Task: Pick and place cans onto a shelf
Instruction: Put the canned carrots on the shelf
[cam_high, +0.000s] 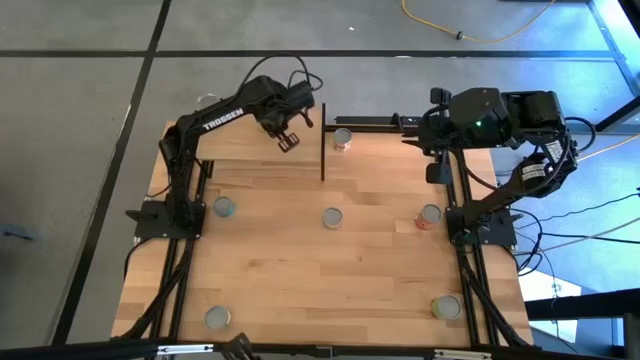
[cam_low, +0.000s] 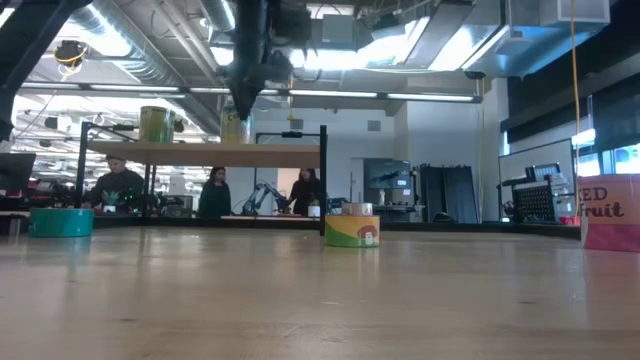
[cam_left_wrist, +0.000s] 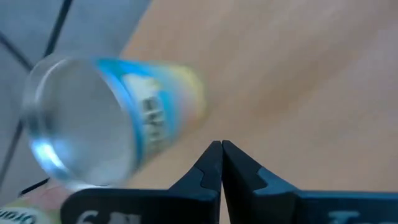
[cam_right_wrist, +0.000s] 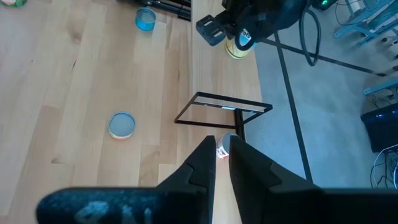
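Observation:
The shelf (cam_low: 200, 153), a light-wood board on thin black posts, stands at the table's far left and ends in a black upright panel (cam_high: 322, 140). On it stand a green can (cam_low: 155, 123) and a blue-and-yellow can (cam_low: 235, 128). My left gripper (cam_high: 290, 135) hangs over the shelf with its fingers shut and empty. Its tips (cam_left_wrist: 221, 149) are beside the blue-and-yellow can (cam_left_wrist: 93, 118), apart from it. My right gripper (cam_right_wrist: 222, 146) waits high at the far right, its fingers a narrow gap apart. A red-and-white can (cam_high: 342, 138) stands on the table just right of the panel.
Loose cans stand on the tabletop: at mid-left (cam_high: 224, 207), in the centre (cam_high: 332, 217), at mid-right (cam_high: 428, 215), at the near right (cam_high: 446, 306) and at the near left (cam_high: 217, 318). People stand in the room behind the table (cam_low: 215, 190).

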